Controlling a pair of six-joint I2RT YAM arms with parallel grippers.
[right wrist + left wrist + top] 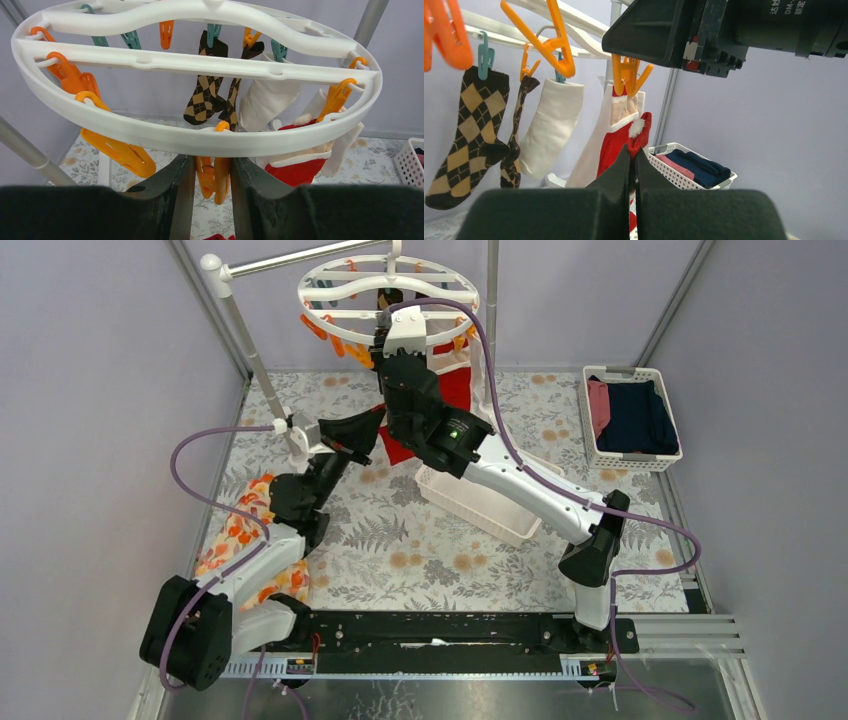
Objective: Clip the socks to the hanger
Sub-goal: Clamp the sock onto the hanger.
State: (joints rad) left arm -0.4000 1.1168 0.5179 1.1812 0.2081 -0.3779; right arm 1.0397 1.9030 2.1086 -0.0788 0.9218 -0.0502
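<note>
Showing hanger (175, 142) hung at the far end of the table, both arms raised toward it; left gripper (634, 155) clamped tight on a red sock (646, 122), white pompom at the pinched tip, held up just below the rim; right gripper (211, 161) closed about an orange pin (220, 175) dangling from the near rim, one finger pressed against each side; pinned along the far rim, left to right in the left wrist view: argyle socks (466, 135), a white sock (551, 127), and a second red sock (613, 145) with a pale cuff, hanging from an orange pin; held red sock just beside that hanging one and beneath the right gripper; further orange and teal pins spaced round the ring; on the table: a low white tray (470, 502) under the right forearm, a basket (630, 462) of folded navy and pink clothes at the far right, a floral cloth (225, 540) beneath the left arm.
</note>
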